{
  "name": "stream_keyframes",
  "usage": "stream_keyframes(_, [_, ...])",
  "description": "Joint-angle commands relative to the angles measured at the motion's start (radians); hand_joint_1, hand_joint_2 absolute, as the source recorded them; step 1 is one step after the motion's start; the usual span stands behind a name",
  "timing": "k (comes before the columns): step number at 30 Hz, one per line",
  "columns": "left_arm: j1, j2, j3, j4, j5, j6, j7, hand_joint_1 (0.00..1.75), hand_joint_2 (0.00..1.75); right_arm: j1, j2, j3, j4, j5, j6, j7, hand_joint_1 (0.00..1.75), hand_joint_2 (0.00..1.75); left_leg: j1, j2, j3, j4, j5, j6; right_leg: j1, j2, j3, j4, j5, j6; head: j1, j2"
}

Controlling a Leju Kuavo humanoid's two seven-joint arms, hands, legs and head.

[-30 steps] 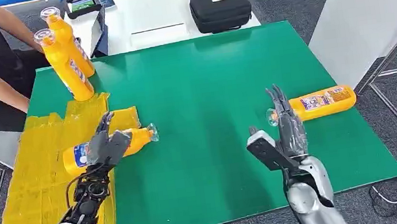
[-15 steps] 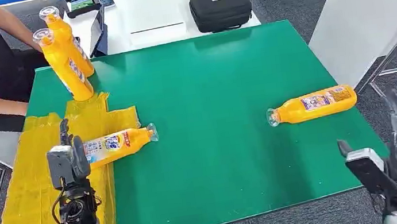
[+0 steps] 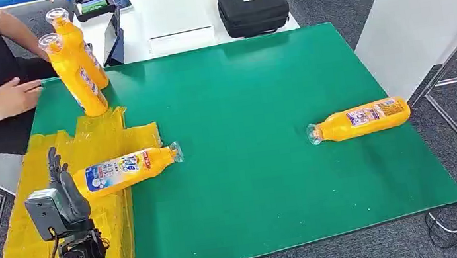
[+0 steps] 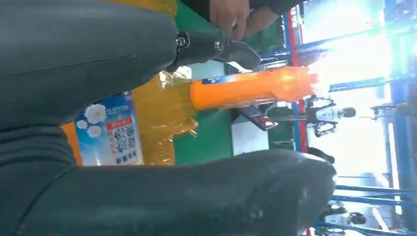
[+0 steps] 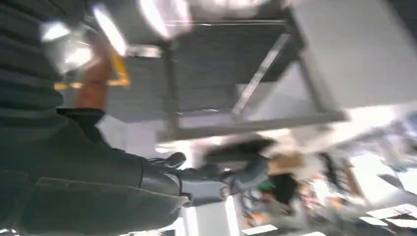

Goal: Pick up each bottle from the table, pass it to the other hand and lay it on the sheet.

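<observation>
Head view: your left hand (image 3: pixel 60 191) stands empty, fingers apart and upright, over the yellow sheet (image 3: pixel 42 253) at the worktop's (image 3: pixel 242 100) left edge. One bottle (image 3: pixel 128 169) lies half on the sheet beside it; another bottle (image 3: pixel 358 120) lies near the right edge. Your right hand (image 5: pixel 196 179) is out of this view, open and empty.

centre: bare green table (image 3: pixel 235 101), open passage
upper left: two upright bottles (image 3: pixel 74 69), person's hand (image 3: pixel 11 97) close by
right: lying bottle (image 3: pixel 358 120) near edge
</observation>
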Motion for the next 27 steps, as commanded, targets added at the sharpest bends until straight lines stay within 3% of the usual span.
stream_keyframes(1, [-0.011,-0.012,-0.03,0.008,0.005,-0.01,0.01,0.0,0.0,-0.215,-0.107,0.09,0.418,0.059,-0.002,0.033,0.0,1.75,0.001,0.004,0.008,0.0,-0.003,-0.002,0.002,0.0,0.01,-0.003,-0.003,-0.001,0.0,0.0])
stream_keyframes(6, [-0.064,-0.016,-0.08,0.049,0.014,-0.018,0.013,0.0,0.0,-0.355,-0.149,0.179,0.602,0.146,-0.02,0.01,0.0,1.75,0.0,0.004,0.004,0.001,-0.002,0.0,0.001,0.001,0.005,0.0,-0.001,0.0,-0.001,0.0])
stream_keyframes(20, [-0.115,-0.025,-0.132,0.087,0.021,-0.026,0.033,0.0,0.0,-0.355,-0.116,0.232,0.596,0.161,-0.012,-0.014,0.0,1.75,0.0,0.002,0.001,0.0,0.0,0.001,0.001,-0.001,0.003,-0.001,-0.001,0.0,0.0,0.0])
stream_keyframes(24, [-0.12,-0.028,-0.136,0.091,0.03,-0.03,0.034,0.0,0.0,-0.465,-0.118,0.281,0.656,0.177,0.012,-0.005,0.0,1.75,0.0,0.004,0.002,0.0,0.0,0.001,0.001,0.0,0.003,0.0,-0.001,0.0,0.0,0.0])
stream_keyframes(26, [-0.13,-0.028,-0.137,0.099,0.041,-0.021,0.031,0.0,0.0,-0.543,-0.091,0.321,0.692,0.212,-0.038,0.048,0.0,1.75,0.0,0.006,0.001,0.0,0.0,0.001,0.001,0.003,0.001,0.0,0.0,0.0,0.0,0.0])
stream_keyframes(27, [-0.133,-0.025,-0.136,0.1,0.046,-0.015,0.03,0.0,0.0,-0.56,-0.07,0.33,0.692,0.224,-0.077,0.07,0.0,0.0,0.0,0.008,0.002,0.001,-0.001,0.001,0.001,0.004,0.003,0.0,0.0,0.0,0.0,0.0])
